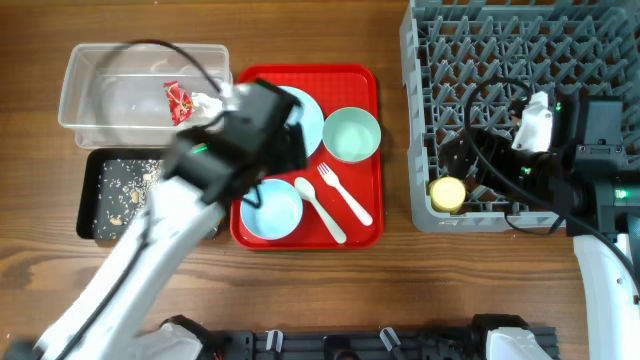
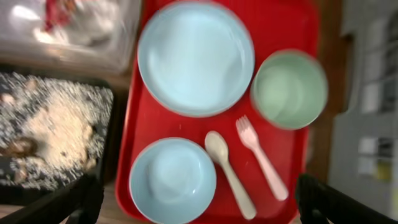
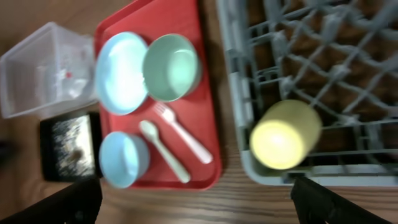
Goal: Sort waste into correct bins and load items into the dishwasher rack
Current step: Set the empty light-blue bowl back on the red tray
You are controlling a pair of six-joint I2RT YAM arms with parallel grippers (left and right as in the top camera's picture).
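Reckoning we're at dish-loading: yellow cup (image 1: 447,193) racked, left tool (image 2: 199,200) and right tool (image 3: 196,200) gape empty; pale blue plate (image 2: 195,57), 12 o'clock on red tray (image 2: 281,25), next.

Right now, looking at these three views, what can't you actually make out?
Overhead: the blurred left arm covers part of the plate and the black tray's right end.
Left wrist: the red wrapper is blurred and cut by the top edge.
Overhead: the rack's far side runs past the top edge.
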